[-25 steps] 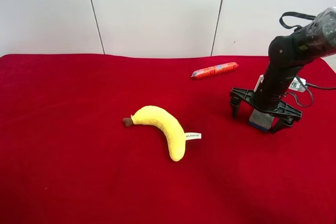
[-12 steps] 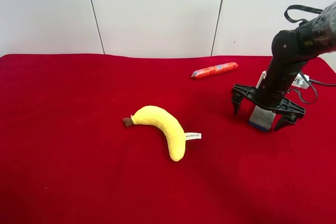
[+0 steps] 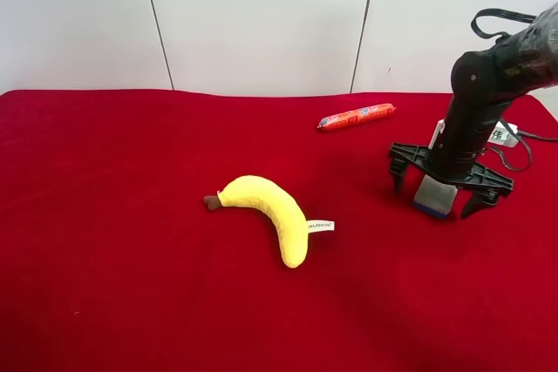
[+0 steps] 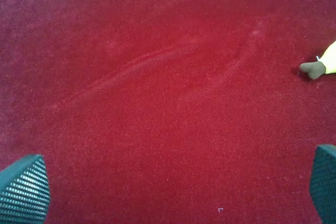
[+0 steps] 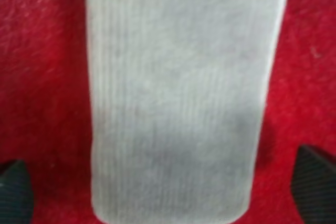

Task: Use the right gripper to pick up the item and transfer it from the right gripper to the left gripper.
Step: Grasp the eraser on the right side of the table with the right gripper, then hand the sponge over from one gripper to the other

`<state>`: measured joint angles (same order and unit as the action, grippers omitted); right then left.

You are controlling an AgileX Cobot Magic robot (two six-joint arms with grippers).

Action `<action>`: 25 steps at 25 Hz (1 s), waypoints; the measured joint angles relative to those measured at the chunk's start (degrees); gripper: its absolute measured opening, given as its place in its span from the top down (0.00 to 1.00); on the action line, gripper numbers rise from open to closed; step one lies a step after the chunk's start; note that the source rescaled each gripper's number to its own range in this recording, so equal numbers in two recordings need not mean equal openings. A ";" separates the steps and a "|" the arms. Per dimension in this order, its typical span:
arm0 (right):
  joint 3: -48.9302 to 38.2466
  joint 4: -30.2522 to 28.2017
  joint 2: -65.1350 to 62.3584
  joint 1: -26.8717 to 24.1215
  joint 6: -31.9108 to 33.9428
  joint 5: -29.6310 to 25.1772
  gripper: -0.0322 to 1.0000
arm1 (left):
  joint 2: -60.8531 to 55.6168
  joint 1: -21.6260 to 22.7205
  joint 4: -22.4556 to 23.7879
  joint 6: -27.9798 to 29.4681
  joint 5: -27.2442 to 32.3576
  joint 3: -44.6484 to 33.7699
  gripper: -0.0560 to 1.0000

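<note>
The item is a grey-white ribbed block (image 3: 431,192) with a blue lower edge, lying on the red cloth at the exterior high view's right. My right gripper (image 3: 436,197) is open and points down over it, one finger on each side. In the right wrist view the block (image 5: 176,93) fills the frame between the two dark fingertips (image 5: 14,188) of the right gripper (image 5: 165,187), with gaps on both sides. My left gripper (image 4: 173,187) is open and empty over bare red cloth. The left arm is out of the exterior high view.
A yellow plush banana (image 3: 266,212) with a brown stem and white tag lies mid-table; its stem end shows in the left wrist view (image 4: 316,68). A red sausage packet (image 3: 356,117) lies at the back. The red cloth (image 3: 131,241) covers the table up to a white wall.
The right arm has shifted slightly to the right and its gripper has settled around the grey block. The gripper stays open. The banana and the sausage packet have not moved.
</note>
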<state>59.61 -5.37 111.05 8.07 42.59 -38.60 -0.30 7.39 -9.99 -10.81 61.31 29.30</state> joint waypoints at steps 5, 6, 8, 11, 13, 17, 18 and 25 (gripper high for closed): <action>0.00 -0.46 0.00 0.00 0.72 -0.23 0.90 | 0.00 0.00 0.00 0.04 0.00 0.00 0.00; 0.00 -0.48 0.00 0.00 0.72 -0.27 0.90 | 0.00 0.00 0.00 0.04 0.00 0.00 0.00; 0.00 -0.61 0.00 0.00 0.72 -0.40 0.90 | 0.00 0.00 0.00 0.04 0.00 0.00 0.00; 0.00 -0.66 0.00 0.00 0.72 -0.40 0.90 | 0.00 0.00 0.00 0.04 0.00 0.00 0.00; 0.00 -0.60 0.00 0.00 0.72 -0.40 0.90 | 0.00 0.00 0.00 0.04 0.00 0.00 0.00; 0.00 -0.49 -1.58 0.00 0.41 -0.47 0.90 | 0.00 0.00 0.00 0.04 0.00 0.00 0.00; 0.00 -0.49 -2.42 0.00 -0.07 -0.52 0.90 | 0.00 0.00 0.00 0.04 0.00 0.00 0.00; 0.00 4.37 -12.89 0.94 -13.23 0.53 0.90 | 0.00 0.00 0.00 0.04 0.00 0.00 0.00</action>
<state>59.61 -1.00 98.17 9.01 29.36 -38.07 -0.30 7.39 -9.99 -10.77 61.31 29.30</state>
